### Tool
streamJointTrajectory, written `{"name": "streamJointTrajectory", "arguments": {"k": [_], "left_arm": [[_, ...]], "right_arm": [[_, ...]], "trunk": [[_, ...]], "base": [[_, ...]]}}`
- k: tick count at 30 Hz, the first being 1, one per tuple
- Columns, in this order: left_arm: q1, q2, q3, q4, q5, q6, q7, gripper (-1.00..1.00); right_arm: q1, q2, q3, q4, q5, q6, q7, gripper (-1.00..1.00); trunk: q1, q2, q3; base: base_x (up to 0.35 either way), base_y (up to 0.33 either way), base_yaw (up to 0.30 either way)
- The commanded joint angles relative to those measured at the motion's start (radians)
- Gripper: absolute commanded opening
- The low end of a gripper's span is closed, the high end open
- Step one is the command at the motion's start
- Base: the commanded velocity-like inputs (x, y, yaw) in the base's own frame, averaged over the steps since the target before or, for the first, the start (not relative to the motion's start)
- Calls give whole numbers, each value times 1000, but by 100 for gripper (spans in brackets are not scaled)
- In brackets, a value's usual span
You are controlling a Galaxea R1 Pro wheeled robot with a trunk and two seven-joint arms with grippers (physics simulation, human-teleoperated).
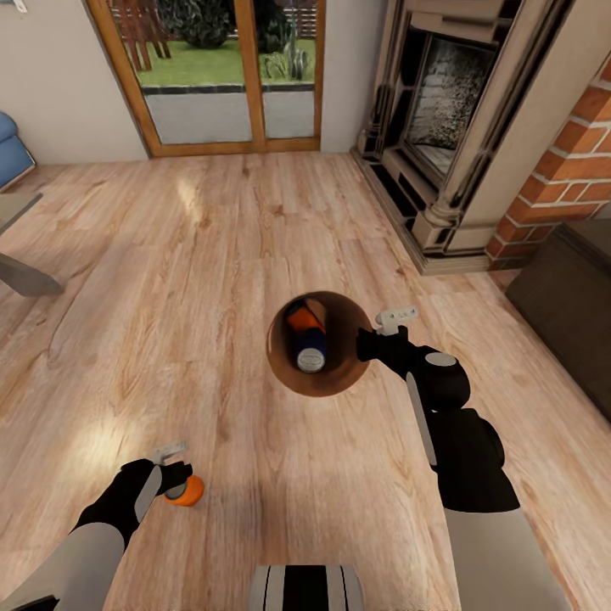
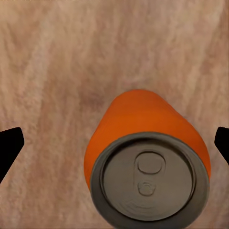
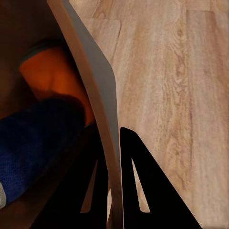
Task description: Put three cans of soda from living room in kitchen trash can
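Soda can (image 2: 148, 164) — between open left hand (image 2: 114, 143) fingers.

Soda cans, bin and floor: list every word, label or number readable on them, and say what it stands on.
No readable text anywhere.
Can under the left tool: plain orange side, unmarked lid.
Cans in the bin: one blue, one orange, any print too blurred to read.

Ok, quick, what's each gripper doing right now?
Left gripper: open, fingers either side of the can of soda on the floor, not touching it.
Right gripper: shut on the rim of the tash can.
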Motion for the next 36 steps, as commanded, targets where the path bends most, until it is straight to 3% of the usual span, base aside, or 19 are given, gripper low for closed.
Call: {"name": "streamJointTrajectory", "arguments": {"k": [1, 14, 20, 36], "left_arm": [[0, 0, 0, 0, 0, 0, 0, 100], [0, -1, -1, -1, 0, -2, 2, 100], [0, -1, -1, -1, 0, -2, 1, 100], [1, -3, -20, -1, 1, -3, 0, 100]], "right_arm": [[0, 0, 0, -2, -19, 2, 7, -100], [0, 2, 9, 2, -16, 2, 7, -100], [0, 3, 18, 2, 18, 1, 7, -100], [0, 3, 21, 2, 22, 0, 7, -100]], "trunk": [[0, 0, 0], [0, 0, 0], [0, 0, 0], [0, 0, 0]], "base": [[0, 0, 0], [-13, -2, 0], [-121, -33, 0], [20, -28, 0]]}}
